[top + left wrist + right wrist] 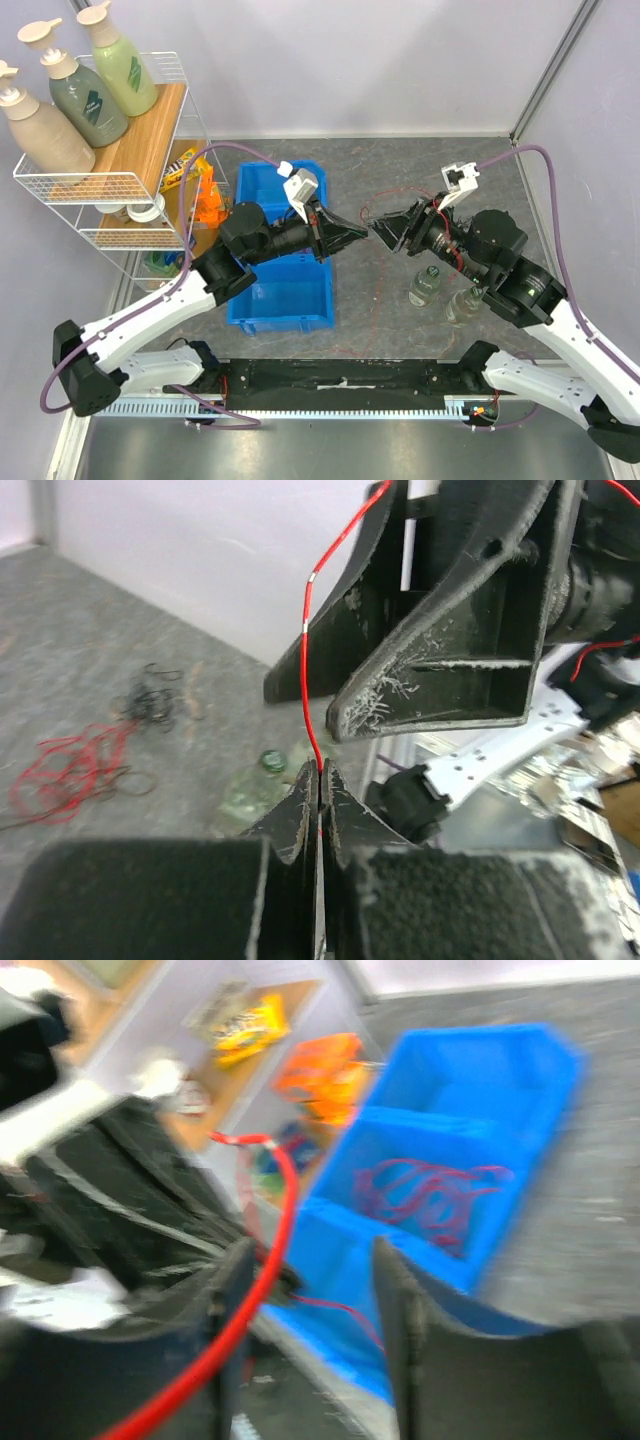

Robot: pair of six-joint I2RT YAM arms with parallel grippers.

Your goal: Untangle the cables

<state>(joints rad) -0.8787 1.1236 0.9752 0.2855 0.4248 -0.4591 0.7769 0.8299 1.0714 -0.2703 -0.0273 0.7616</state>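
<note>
My left claw (pixel 318 776) is clenched on one red cable (pixel 305 650), lifted mid-air right of the blue bin (pixel 285 297). My right claw (pixel 312 1300) stands spread around that strand, not gripping. I judge I'm separating one strand: next, the right closes and draws away. The tangle (pixel 75 770) lies on the surface (pixel 100 630).

The left gripper (pixel 352 232) and right gripper (pixel 385 232) are meeting tip to tip above the grey table (pixel 400 160), just right of the blue bin (pixel 262 300) — a thin red cable (pixel 374 300) is lying on the surface nearer the bases, beside two clear bottles (pixel 426 285)
</note>
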